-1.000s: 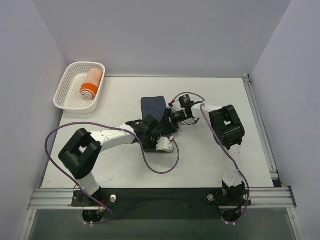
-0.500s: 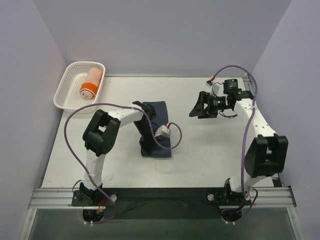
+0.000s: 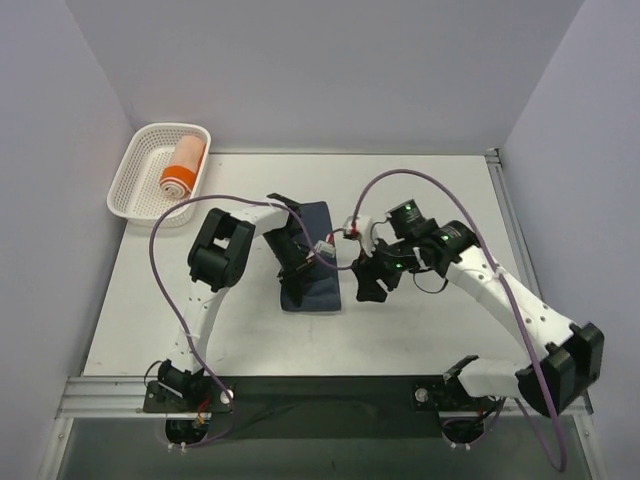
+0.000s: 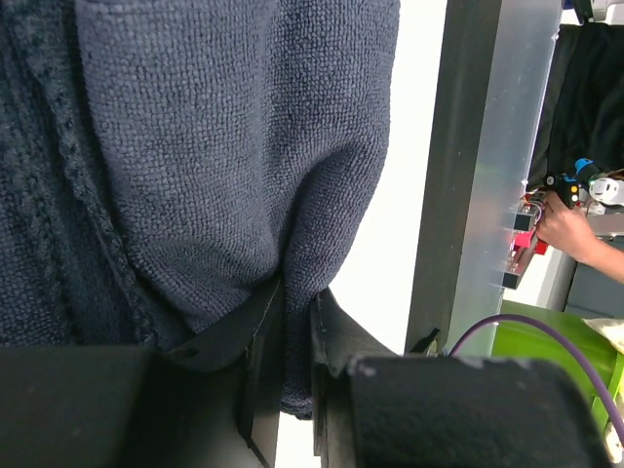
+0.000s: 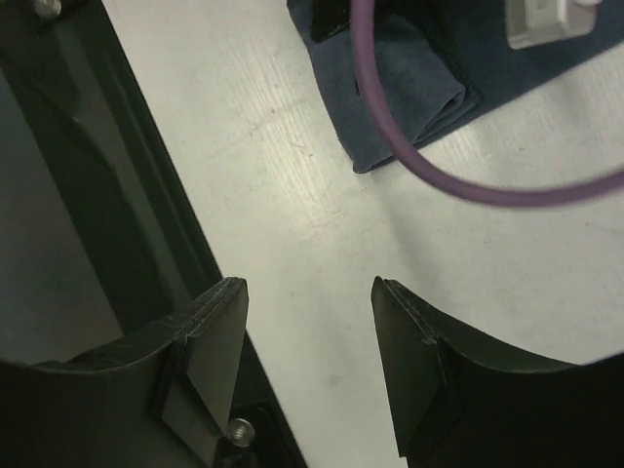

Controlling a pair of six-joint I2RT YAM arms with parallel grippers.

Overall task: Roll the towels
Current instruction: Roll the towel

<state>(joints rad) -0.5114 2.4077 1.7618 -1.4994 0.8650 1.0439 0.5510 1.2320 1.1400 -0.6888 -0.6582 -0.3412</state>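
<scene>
Soft, even overhead light fills the top view; the white table [image 3: 430,185] is bright without glare and shadows under the arms are faint. The left wrist view renders the navy towel [image 4: 224,146] sharply, weave and all, though the surface beside it washes out to plain white. In the right wrist view the right tool [image 5: 307,297] looms dark and soft-edged.

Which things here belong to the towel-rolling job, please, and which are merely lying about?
Job: navy towel, pinched in the left gripper; orange towel, rolled; right gripper, open over the table.
Lying about: white basket holding the orange towel; purple cables.
</scene>
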